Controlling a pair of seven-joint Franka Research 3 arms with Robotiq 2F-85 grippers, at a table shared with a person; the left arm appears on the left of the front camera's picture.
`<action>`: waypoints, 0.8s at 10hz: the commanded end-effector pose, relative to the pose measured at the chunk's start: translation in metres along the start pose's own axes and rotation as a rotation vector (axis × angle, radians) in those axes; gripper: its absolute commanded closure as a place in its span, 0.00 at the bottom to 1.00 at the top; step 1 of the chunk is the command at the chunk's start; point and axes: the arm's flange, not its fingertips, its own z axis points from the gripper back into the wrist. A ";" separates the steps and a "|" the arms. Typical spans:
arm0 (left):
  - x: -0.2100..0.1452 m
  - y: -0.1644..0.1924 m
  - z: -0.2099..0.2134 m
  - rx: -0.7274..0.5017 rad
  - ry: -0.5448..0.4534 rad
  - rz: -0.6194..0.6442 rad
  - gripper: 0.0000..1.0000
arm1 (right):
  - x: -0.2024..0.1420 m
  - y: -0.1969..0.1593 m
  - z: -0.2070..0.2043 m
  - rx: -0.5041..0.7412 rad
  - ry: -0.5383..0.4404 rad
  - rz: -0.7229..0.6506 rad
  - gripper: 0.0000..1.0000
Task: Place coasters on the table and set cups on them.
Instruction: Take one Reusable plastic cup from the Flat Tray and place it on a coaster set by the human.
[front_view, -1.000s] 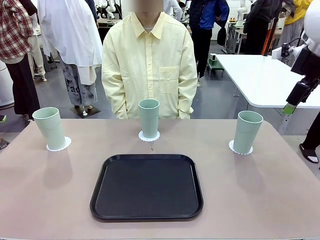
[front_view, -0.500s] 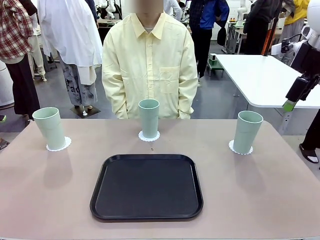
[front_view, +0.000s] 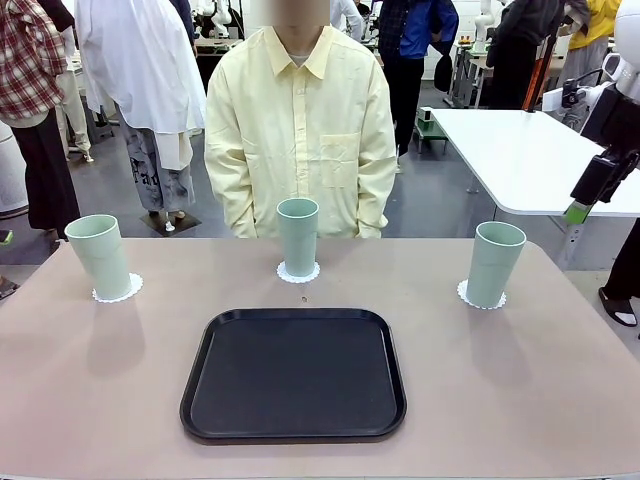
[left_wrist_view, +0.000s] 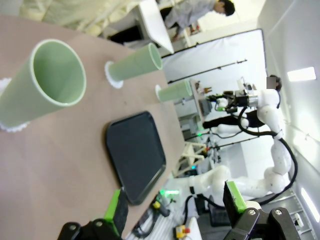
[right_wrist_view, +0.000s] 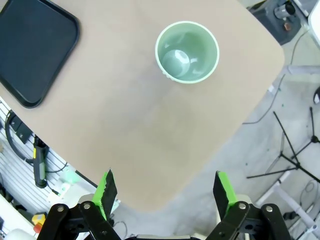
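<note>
Nearest the robot's side, a black tray (front_view: 293, 373) lies flat on the beige table (front_view: 520, 380), nothing on it. Beyond it, three pale green cups stand upright in a row, well apart, each centred on its own white coaster: left cup (front_view: 98, 256) on the left coaster (front_view: 118, 293), middle cup (front_view: 298, 236) on the middle coaster (front_view: 298, 272), right cup (front_view: 495, 263) on the right coaster (front_view: 481, 297). A person in a pale yellow shirt (front_view: 300, 130) stands at the far edge, just behind the middle cup. Right gripper (right_wrist_view: 165, 192) hangs high over the table's right end, jaws spread wide with nothing between them; from there one looks straight down into the right cup. Left gripper (left_wrist_view: 175, 202) likewise gaping and empty, well clear of the table. Judged from the layout, the task looks complete. Handling judgement: the cups look like thin smooth plastic, light, stiff enough to squeeze gently but slick and tall, so easily tipped; best taken around the wall a little above the middle, where the taper widens against a downward slip. The coasters look like flimsy lacy paper, nearly weightless, apt to crumple or slide; a pinch at the scalloped edge seems the only purchase, and any cup lifted may drag its coaster along.
</note>
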 end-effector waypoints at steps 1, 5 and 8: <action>-0.001 -0.003 0.001 0.000 -0.005 0.004 0.00 | -0.001 -0.001 -0.004 -0.029 0.006 0.009 0.00; -0.001 -0.003 0.001 0.000 -0.005 0.004 0.00 | -0.001 -0.001 -0.004 -0.029 0.006 0.009 0.00; -0.001 -0.003 0.001 0.000 -0.005 0.004 0.00 | -0.069 -0.030 0.027 0.195 -0.151 -0.268 0.00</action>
